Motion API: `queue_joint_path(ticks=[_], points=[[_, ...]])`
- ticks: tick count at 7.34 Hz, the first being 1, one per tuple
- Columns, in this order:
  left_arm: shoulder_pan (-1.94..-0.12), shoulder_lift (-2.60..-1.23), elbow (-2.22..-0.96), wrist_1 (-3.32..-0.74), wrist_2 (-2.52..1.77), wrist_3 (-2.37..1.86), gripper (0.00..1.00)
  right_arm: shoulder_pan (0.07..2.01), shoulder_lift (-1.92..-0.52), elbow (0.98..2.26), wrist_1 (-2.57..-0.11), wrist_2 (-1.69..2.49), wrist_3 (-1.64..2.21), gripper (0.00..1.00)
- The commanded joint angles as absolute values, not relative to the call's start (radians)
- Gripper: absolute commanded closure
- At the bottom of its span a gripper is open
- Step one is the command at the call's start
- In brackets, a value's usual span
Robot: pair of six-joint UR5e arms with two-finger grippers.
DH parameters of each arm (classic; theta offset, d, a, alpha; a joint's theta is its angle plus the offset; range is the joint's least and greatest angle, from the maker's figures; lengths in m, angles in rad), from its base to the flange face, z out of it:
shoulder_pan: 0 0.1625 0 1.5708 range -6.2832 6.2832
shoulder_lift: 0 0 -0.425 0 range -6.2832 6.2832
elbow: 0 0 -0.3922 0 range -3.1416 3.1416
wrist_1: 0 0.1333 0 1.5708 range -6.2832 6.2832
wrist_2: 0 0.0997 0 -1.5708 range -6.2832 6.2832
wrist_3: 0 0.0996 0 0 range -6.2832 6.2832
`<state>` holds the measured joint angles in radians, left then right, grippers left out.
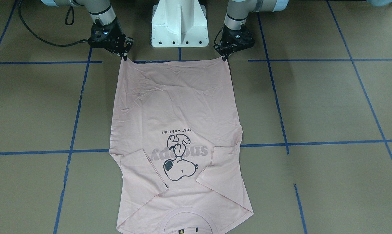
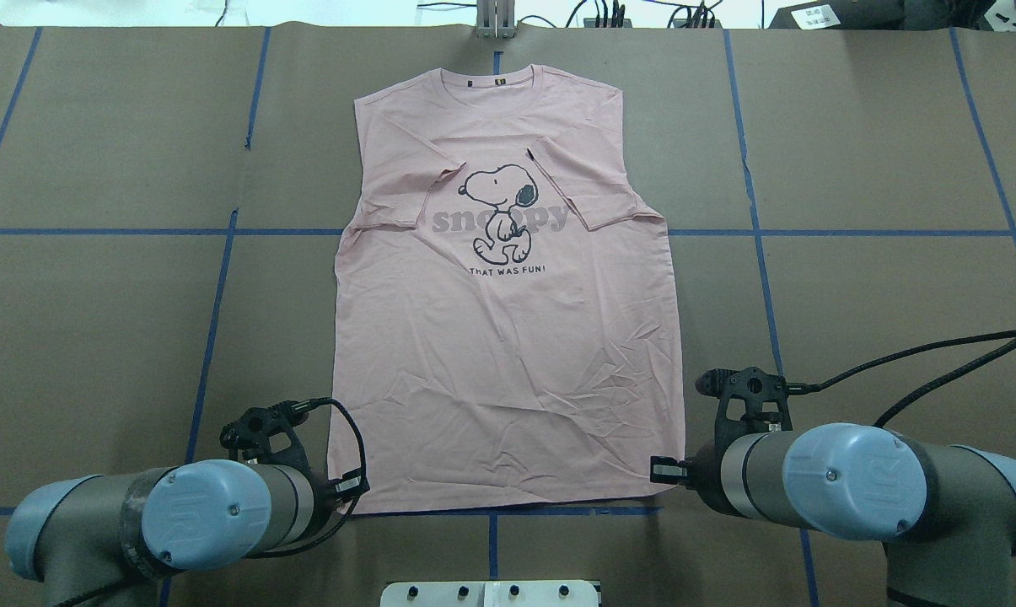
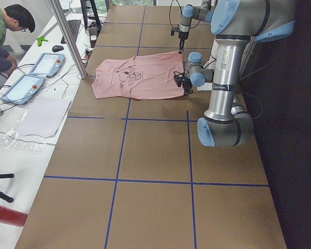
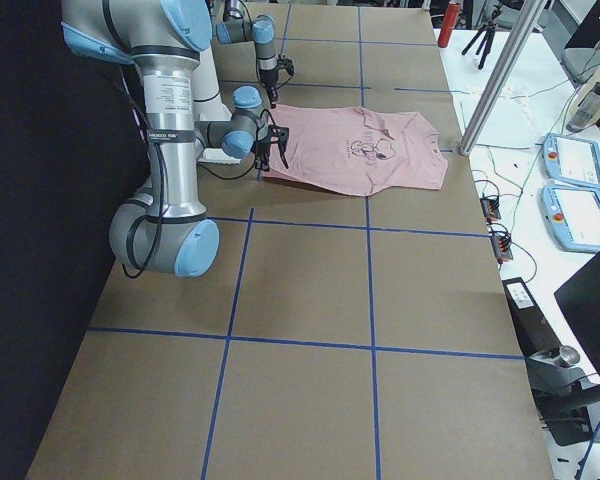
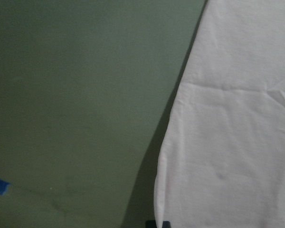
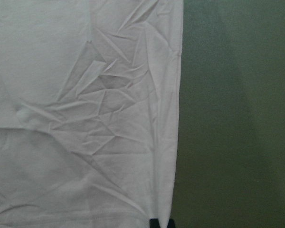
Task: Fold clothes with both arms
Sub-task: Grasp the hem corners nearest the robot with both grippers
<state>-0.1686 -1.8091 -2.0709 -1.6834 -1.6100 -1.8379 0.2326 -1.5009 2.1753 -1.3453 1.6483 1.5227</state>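
The pale pink T-shirt (image 2: 508,337) lies flat on the brown table, collar far from me, print up, both sleeves folded in over the chest. It also shows in the front view (image 1: 179,107). My left gripper (image 2: 341,499) is shut on the hem's left corner; in the front view (image 1: 226,58) it is at upper right. My right gripper (image 2: 674,477) is shut on the hem's right corner, at upper left in the front view (image 1: 124,58). The hem sags a little between them. Each wrist view shows pink cloth (image 5: 228,142) (image 6: 85,118) at the closed fingertips.
The white pedestal base (image 1: 179,26) stands between the arms, just behind the hem. Blue tape lines (image 2: 221,278) cross the brown table. A person (image 3: 8,31), tablets (image 3: 20,88) and a metal pole (image 3: 67,36) are beyond the table's far edge.
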Motion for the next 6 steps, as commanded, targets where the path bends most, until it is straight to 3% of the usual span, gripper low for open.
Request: queue_joint_path(ticks=[1,4,6], points=[[-0.167,-1.821,-2.162,-1.611,-1.612,-1.833,1.0,0.235,-1.522,2.219,-1.347,1.705,1.531,1.0],[-0.025,-1.816,-2.495,-1.387,-1.618,-1.769,1.0,0.163,-1.685,2.431,-1.347,1.883,1.535,1.0],[0.002,-1.81,-2.523,-1.364,-1.618,-1.767,1.0,0.13,-1.684,2.453,-1.347,1.89,1.571,1.0]])
